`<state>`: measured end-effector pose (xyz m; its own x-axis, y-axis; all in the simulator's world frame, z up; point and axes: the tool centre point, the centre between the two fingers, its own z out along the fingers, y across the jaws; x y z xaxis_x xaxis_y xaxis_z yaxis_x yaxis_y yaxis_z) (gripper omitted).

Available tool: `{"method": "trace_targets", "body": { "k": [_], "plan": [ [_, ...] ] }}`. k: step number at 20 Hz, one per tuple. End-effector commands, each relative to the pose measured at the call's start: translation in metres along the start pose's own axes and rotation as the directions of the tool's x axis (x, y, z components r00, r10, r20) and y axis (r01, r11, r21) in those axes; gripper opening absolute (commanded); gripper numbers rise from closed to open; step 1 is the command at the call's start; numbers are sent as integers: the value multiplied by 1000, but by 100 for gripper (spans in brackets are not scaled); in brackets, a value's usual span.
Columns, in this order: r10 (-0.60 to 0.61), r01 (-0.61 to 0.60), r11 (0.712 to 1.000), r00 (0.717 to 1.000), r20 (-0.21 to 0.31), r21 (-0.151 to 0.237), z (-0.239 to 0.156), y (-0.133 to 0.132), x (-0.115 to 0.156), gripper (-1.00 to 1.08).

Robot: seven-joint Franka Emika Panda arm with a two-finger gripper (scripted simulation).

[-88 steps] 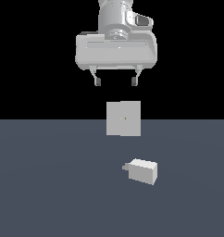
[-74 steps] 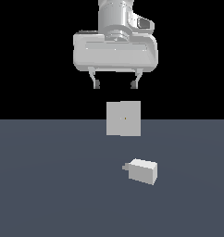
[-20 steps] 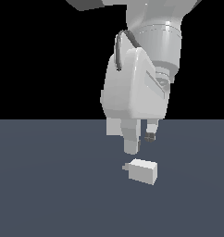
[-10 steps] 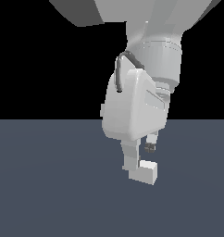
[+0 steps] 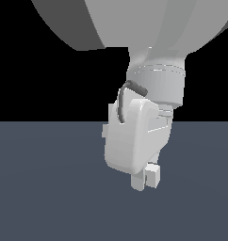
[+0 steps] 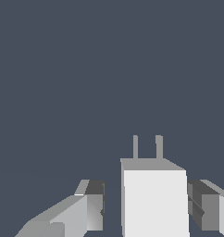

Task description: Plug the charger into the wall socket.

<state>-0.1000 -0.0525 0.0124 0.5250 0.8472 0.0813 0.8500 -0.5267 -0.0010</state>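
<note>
In the wrist view the charger (image 6: 154,199), an off-white block with two grey prongs (image 6: 146,147), lies on the floor between my fingers. My gripper (image 6: 146,206) is open and straddles it. One finger (image 6: 88,206) stands a clear gap away from the block and the other finger (image 6: 204,208) is very close to its opposite side. In the exterior view the hand sits low over the floor, and below it show only a corner of the charger (image 5: 154,175) and the gripper (image 5: 146,181). The wall socket is almost wholly hidden behind the hand; a thin light sliver (image 5: 104,131) shows at the hand's edge.
The dark grey-blue floor (image 5: 50,188) spreads all around the hand. The arm's large white links (image 5: 149,33) fill the top of the exterior view.
The hand has turned and come down from above the socket to the charger on the floor. Its fingers now stand on either side of the block, and the socket is covered from view.
</note>
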Motion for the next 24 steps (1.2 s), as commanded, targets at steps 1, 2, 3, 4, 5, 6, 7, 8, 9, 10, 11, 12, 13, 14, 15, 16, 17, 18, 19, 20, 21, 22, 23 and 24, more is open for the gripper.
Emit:
{"method": "trace_targets", "body": {
  "k": [1,2,3,4,5,6,7,8,9,10,11,12,13,14,15,16,17,18,19,20,21,22,23,24],
  "plan": [
    [0,0,1000,1000,0,-1,1,0,0,-100],
    [0,0,1000,1000,0,-1,1,0,0,-100],
    [0,0,1000,1000,0,-1,1,0,0,-100],
    [0,0,1000,1000,0,-1,1,0,0,-100],
    [0,0,1000,1000,0,-1,1,0,0,-100],
    [0,0,1000,1000,0,-1,1,0,0,-100],
    [0,0,1000,1000,0,-1,1,0,0,-100],
    [0,0,1000,1000,0,-1,1,0,0,-100],
    [0,0,1000,1000,0,-1,1,0,0,-100],
    [0,0,1000,1000,0,-1,1,1,0,-100],
    [0,0,1000,1000,0,-1,1,0,1,-100],
    [2,-2,1000,1000,-1,-2,0,0,1,-100],
    [6,-6,1000,1000,-1,-2,0,0,1,-100],
    [11,-11,1000,1000,-1,-2,0,0,1,-100],
    [17,-17,1000,1000,-1,-3,-1,0,2,-100],
    [25,-25,1000,1000,-1,-4,-1,0,2,-100],
    [34,-34,999,999,-1,-4,-2,0,3,-100],
    [44,-44,999,999,-1,-5,-3,0,4,-100],
    [56,-56,998,998,-1,-6,-3,0,5,-100],
    [69,-69,998,998,-1,-7,-4,0,6,-100],
    [83,-83,996,997,-2,-8,-5,0,7,-100],
    [99,-99,995,995,-2,-10,-6,0,8,-100],
    [116,-116,993,993,-2,-11,-7,0,10,-100],
    [134,-134,991,991,-3,-12,-9,0,11,-100]
  ]
}}
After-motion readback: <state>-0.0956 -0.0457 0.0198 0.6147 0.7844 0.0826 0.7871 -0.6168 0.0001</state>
